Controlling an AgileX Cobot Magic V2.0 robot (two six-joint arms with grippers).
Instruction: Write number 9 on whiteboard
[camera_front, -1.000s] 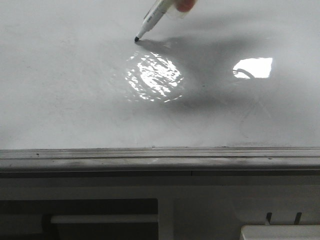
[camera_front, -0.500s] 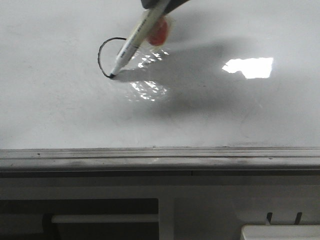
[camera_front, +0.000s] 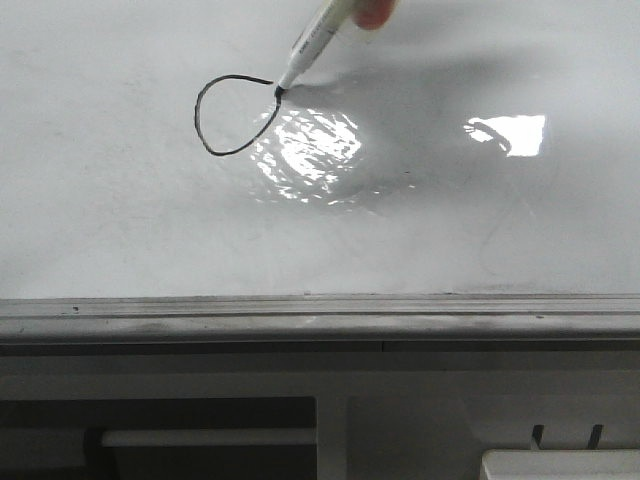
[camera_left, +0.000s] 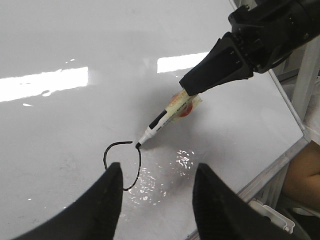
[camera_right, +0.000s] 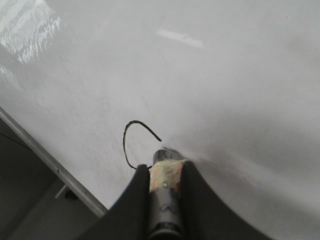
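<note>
- The whiteboard fills the working surface as a glossy white sheet with a bright glare patch; its grey metal edge strip runs along the near edge in the front view.
- The right gripper reaches over the board from the far side with its dark fingers pressed against the taped barrel of the marker, pinching it at a slant.
- The left gripper hovers above the board with its fingers spread and nothing between them; it takes no part in the stroke.
- The number 9 lies in the far half of the board, left of the glare patch and well apart from the near edge strip. Only the oval loop is drawn, a thin black line.
- The marker tip touches the board at the right side of the loop, where the line meets its own start, so the loop appears just closed.
- Judged progress: roughly the first half is done. What remains is the long straight tail, drawn from the closure point toward the near edge, then the lift-off.
</note>
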